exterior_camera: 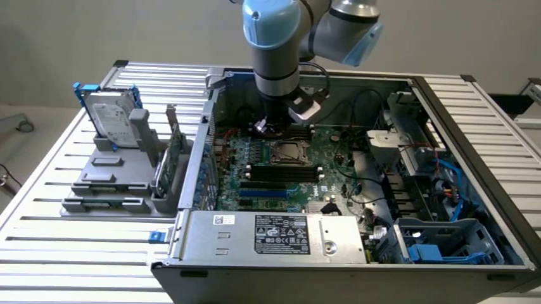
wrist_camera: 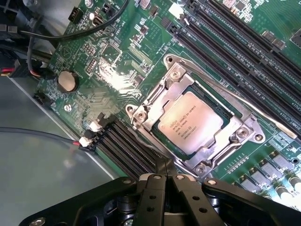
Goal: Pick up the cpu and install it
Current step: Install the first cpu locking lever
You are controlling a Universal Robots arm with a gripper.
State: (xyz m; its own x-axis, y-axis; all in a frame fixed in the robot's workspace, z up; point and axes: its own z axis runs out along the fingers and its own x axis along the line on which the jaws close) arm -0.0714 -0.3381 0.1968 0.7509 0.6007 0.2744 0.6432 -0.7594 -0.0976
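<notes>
The cpu [wrist_camera: 190, 123] is seen lying flat in the socket [wrist_camera: 175, 71] on the motherboard [wrist_camera: 117, 61], its pale metal top facing up and the metal frame lapping its edges on all sides. It appears squarely seated, with no corner riding up; whether the retaining lever is latched cannot be told. The gripper [wrist_camera: 165, 165] is held just above the board beside one corner of the socket, its fingers pressed together with nothing between them. In the exterior view the arm is seen reaching down into the open computer case [exterior_camera: 253, 266], above the socket.

The installing is judged to be at or near its end. Care is best given here to keeping the closed fingers off the chip's lid and the frame, since a sideways nudge could shift the chip on its contacts. Motion this close to the board is best kept slow and vertical, and the black cable [wrist_camera: 70, 35] and memory slots [wrist_camera: 225, 42] nearby are to be avoided
</notes>
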